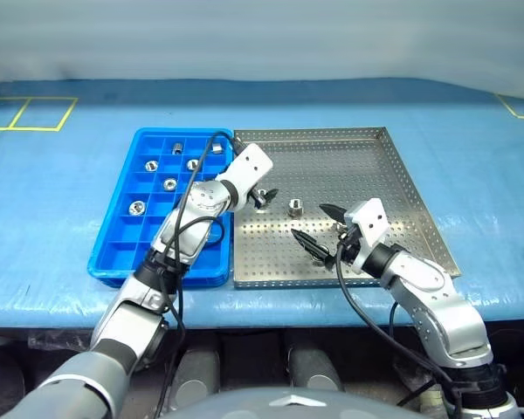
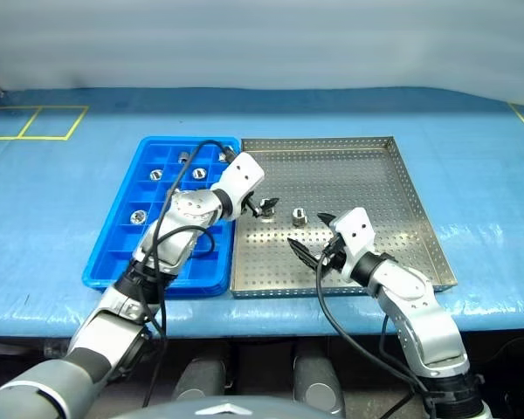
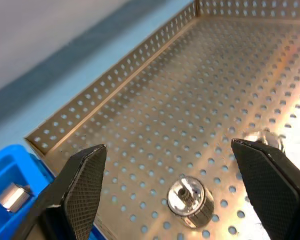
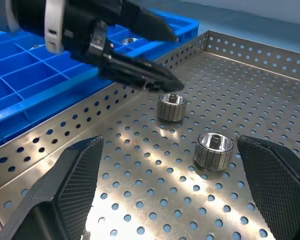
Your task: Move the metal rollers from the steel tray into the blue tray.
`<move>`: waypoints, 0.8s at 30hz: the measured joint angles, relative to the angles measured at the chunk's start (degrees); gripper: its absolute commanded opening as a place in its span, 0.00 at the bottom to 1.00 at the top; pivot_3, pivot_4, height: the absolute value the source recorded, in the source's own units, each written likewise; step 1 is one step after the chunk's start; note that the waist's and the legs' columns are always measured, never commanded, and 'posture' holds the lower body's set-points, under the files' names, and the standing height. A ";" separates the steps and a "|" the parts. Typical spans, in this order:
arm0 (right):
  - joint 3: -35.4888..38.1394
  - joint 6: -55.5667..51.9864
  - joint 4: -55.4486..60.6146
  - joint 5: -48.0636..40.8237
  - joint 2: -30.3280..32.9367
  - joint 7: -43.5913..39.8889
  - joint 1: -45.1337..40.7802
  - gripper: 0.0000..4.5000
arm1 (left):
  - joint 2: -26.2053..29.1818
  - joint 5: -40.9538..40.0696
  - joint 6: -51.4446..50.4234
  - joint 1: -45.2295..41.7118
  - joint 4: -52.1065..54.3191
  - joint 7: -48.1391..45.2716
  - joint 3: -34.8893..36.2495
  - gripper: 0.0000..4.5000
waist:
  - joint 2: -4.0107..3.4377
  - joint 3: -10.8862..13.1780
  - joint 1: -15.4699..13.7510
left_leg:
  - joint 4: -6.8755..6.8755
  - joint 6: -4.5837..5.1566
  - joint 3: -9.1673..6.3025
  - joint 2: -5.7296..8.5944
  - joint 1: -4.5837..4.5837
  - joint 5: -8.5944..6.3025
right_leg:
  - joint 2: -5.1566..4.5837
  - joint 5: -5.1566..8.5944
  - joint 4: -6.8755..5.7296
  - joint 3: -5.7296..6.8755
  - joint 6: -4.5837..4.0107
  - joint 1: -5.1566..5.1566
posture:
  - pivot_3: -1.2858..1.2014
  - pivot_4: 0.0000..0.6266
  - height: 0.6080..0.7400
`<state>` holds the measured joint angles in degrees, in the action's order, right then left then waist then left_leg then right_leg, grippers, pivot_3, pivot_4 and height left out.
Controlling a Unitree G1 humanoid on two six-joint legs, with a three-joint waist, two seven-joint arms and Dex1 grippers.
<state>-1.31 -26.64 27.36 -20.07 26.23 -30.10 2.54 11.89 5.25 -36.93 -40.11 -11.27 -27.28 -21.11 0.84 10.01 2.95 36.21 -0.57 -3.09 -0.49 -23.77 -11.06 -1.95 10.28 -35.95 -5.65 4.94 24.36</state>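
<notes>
- metal rollers: you have two of them on the steel tray (image 1: 393, 188)'s perforated base, near its blue-tray side. one roller (image 4: 171, 106) lies right at the left gripper (image 1: 266, 197)'s fingertips, the other roller (image 1: 296, 208) sits just beside it, between the two grippers.
- you can also count several rollers in the blue tray (image 1: 122, 240), each in its own compartment, mostly toward the far end; one such roller (image 1: 137, 208) sits nearer the middle.
- the blue tray lies just beside the steel tray, their long edges close together.
- your left gripper reaches across the blue tray's edge over the steel tray; its jaws stand wide apart, nothing between them, and the near roller shows between the fingers in its wrist view.
- your right gripper (image 1: 320, 229) hovers over the near part of the steel tray, jaws spread wide and empty.
</notes>
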 measured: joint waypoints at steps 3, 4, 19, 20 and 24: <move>0.41 0.00 0.98 0.17 -0.22 1.02 1.82 1.00 | -0.27 2.49 1.16 -1.53 -5.82 0.18 -2.34 0.98 | 0.01 0.01 0.83 | 0.01 0.00 0.02 0.01 -0.03 0.00 | -0.01 -0.01 0.03 -0.03 0.02 0.02 | 0.48 0.24 1.00; 0.60 0.00 1.13 0.21 -0.25 1.36 2.24 1.00 | -0.58 2.92 1.38 -1.95 -6.86 0.25 -2.57 0.98 | 0.01 0.01 1.05 | 0.01 0.00 0.02 0.01 -0.02 0.00 | -0.01 -0.01 0.02 -0.03 0.02 0.02 | 0.48 0.24 1.00; 0.85 0.09 2.33 0.69 -0.68 2.62 2.57 1.00 | -3.42 4.85 1.16 -4.20 -13.61 0.50 -2.86 0.64 | 0.00 0.00 1.93 | 0.09 0.00 0.01 -0.01 0.09 0.00 | 0.01 -0.02 -0.06 -0.04 0.03 -0.03 | 0.49 0.24 1.00; 0.84 0.10 2.21 0.73 -0.74 2.61 2.29 1.00 | -3.47 4.67 0.67 -4.18 -13.57 -0.17 -2.49 0.57 | 0.00 0.00 2.01 | 0.10 0.00 0.02 -0.02 0.09 0.00 | 0.02 -0.02 -0.07 -0.04 0.03 -0.03 | 0.49 0.24 1.00; 0.76 0.14 1.85 1.16 -1.00 2.60 1.49 1.00 | -3.50 2.96 -1.72 -3.92 -12.74 -2.15 -0.76 0.57 | 0.00 0.00 1.99 | 0.07 0.00 0.01 -0.01 0.08 0.00 | 0.02 -0.02 -0.07 -0.04 0.03 -0.02 | 0.49 0.24 1.00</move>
<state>-0.55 -26.50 29.21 -18.91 25.22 -27.50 4.03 8.39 8.21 -38.65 -44.03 -24.01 -29.43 -21.87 0.83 10.00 4.95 36.28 -0.57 -3.08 -0.50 -23.69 -11.06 -1.94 10.26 -36.02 -5.69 4.97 24.34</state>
